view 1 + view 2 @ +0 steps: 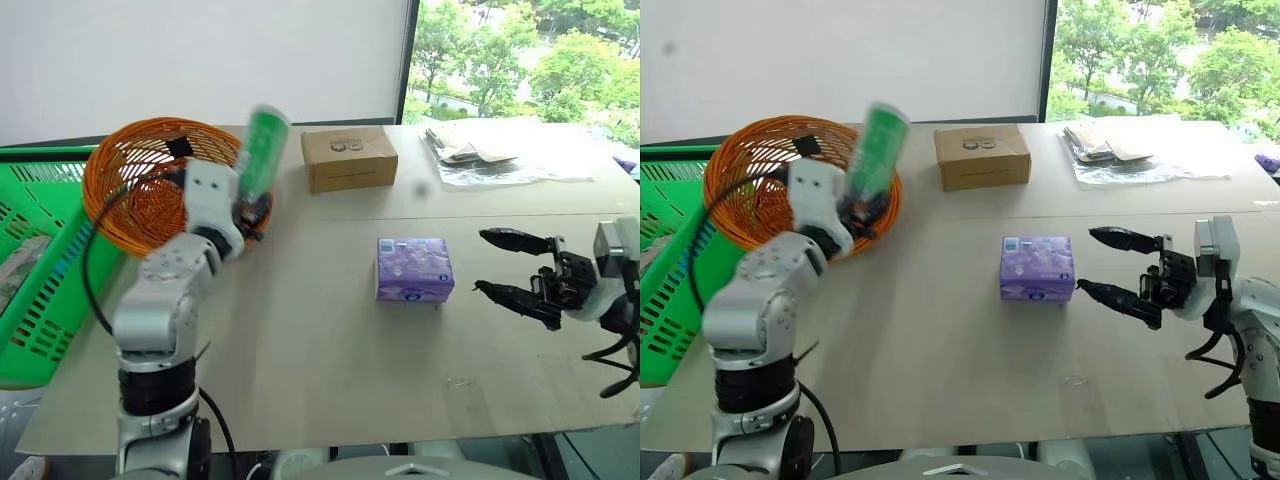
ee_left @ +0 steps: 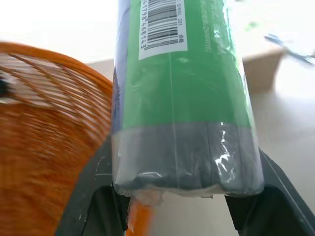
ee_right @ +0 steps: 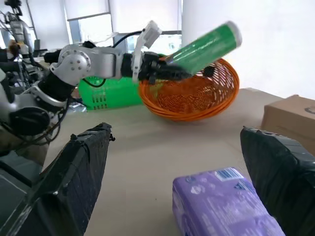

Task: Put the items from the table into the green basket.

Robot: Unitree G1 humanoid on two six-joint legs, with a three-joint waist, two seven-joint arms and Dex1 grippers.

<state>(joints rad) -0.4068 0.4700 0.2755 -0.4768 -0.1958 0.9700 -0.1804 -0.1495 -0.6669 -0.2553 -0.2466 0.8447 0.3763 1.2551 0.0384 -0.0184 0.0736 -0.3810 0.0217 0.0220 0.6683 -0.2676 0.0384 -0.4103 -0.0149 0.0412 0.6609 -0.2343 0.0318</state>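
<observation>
The green-and-white tube (image 1: 262,150) hangs tilted above the table (image 1: 320,350), just in front of the orange wicker bowl. My left gripper (image 1: 252,208) is shut on its lower end; in the left wrist view the black fingers (image 2: 93,196) press both sides of the tube (image 2: 182,98). The purple tissue pack (image 1: 414,268) lies in the middle of the table. Just to its right, my right gripper (image 1: 482,262) is open, fingertips pointing at the pack and a little apart from it. The green basket (image 1: 30,270) stands past the table's left edge.
An orange wicker bowl (image 1: 140,180) sits at the table's far left, beside the green basket. A brown cardboard box (image 1: 348,157) stands at the back centre. A clear plastic bag of papers (image 1: 480,150) lies at the back right.
</observation>
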